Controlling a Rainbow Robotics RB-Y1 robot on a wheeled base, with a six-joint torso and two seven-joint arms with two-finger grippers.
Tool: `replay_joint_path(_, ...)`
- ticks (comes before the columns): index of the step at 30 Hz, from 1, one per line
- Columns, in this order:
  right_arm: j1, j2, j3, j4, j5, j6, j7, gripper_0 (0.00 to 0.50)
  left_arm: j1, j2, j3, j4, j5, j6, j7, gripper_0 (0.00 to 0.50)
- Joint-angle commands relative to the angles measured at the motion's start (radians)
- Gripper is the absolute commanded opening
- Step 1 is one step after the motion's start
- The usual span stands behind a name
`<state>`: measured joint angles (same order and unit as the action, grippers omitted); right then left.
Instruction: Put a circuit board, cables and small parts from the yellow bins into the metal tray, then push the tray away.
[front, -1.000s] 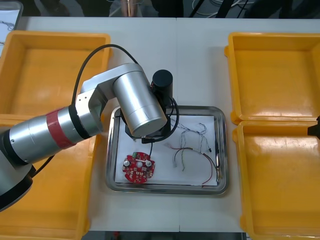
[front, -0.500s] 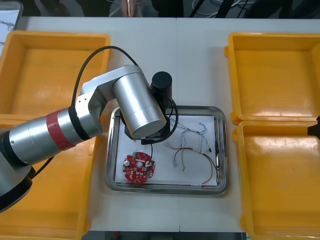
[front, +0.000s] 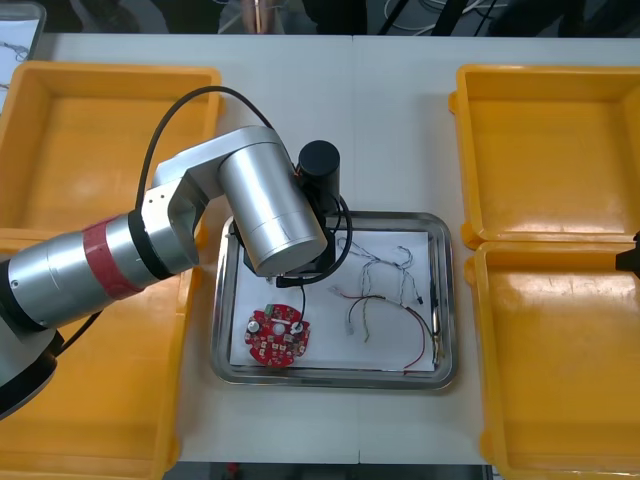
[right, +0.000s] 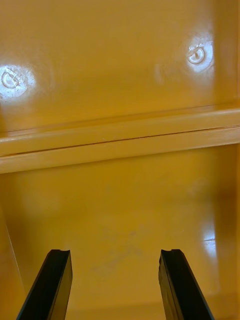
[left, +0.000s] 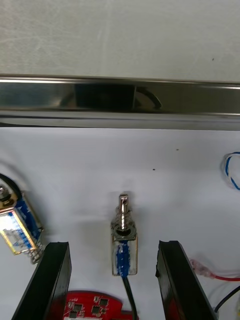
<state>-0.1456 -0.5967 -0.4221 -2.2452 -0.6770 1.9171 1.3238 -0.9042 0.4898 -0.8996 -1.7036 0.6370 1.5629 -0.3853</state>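
Item: metal tray (front: 449, 300), at the middle of the table, between the yellow bins.

Room: we log a broad stretch of bare table (front: 400, 130) beyond the tray's far rim. Only thin strips separate its sides from the left near bin (front: 100, 400) and the right near bin (front: 560, 360). In the left wrist view the shiny rim (left: 120, 97) runs straight across beyond the fingers.

Contents: white lining. A round red circuit board (front: 278, 336) lies in the near-left corner. A blue and white cable (front: 385, 262) and a red cable (left: 215, 275) lie in the right half. One small metal part (left: 124, 240), wound in blue with its pin toward the far rim, lies near the board. A second part (left: 17, 227) lies just beside it.

Left arm (front: 270, 210): it reaches in from the left, with its wrist above the tray's far-left area. We find the left gripper (left: 112, 245) spread wide, straddling the first part and touching it with neither finger.

Right gripper (right: 115, 252): parked over the right near bin, fingers apart, holding nothing.
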Motion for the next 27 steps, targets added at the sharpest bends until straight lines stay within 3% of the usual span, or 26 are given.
replay_joint_path(1, -0.006, -0.028, 0.014, -0.033, -0.013, 0.003, 0.018, 0.5, 0.005, 0.038, 0.087, -0.079, 0.012, 0.074, 0.025, 0.5)
replay_joint_path(7, -0.006, -0.064, 0.019, -0.039, -0.044, 0.003, 0.023, 0.5, 0.005, 0.07, 0.196, -0.151, 0.061, 0.18, -0.001, 0.5)
replay_joint_path(16, -0.009, -0.141, 0.036, -0.056, -0.188, 0.003, 0.026, 0.5, 0.007, 0.156, 0.332, -0.205, 0.158, 0.281, -0.09, 0.5)
replay_joint_path(21, -0.035, -0.196, 0.111, -0.094, -0.23, 0.003, 0.026, 0.5, 0.008, 0.21, 0.424, -0.205, 0.211, 0.335, -0.124, 0.5)
replay_joint_path(27, -0.118, -0.222, 0.229, -0.106, -0.257, 0.003, 0.028, 0.5, 0.039, 0.257, 0.564, -0.217, 0.247, 0.357, -0.222, 0.5)
